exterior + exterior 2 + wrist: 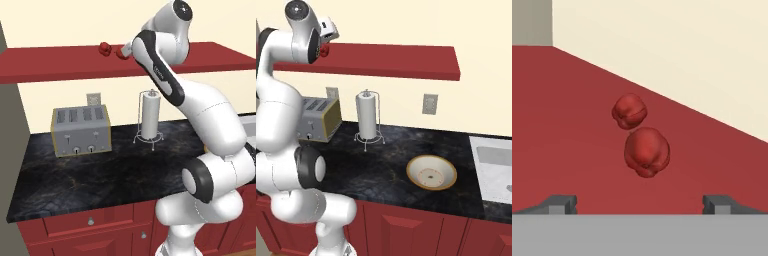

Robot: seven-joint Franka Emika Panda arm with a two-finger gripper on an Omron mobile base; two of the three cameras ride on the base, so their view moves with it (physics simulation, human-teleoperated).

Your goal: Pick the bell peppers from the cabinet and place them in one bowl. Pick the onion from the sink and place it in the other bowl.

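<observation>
Your gripper hangs with fingers spread wide, holding nothing. Both bell peppers sit close together on the cabinet top, toward its left end. They're likely light, glossy and lumpy; pinch the nearer one across its widest lobes.

No readable text (none anywhere)

Two bell peppers, lumpy and dully glossy, sit on a smooth matt red cabinet; black marbled stone counter with a polished sheen; brushed grey metal toaster; white paper roll on a thin wire stand; bowl with smooth tan inside.
</observation>
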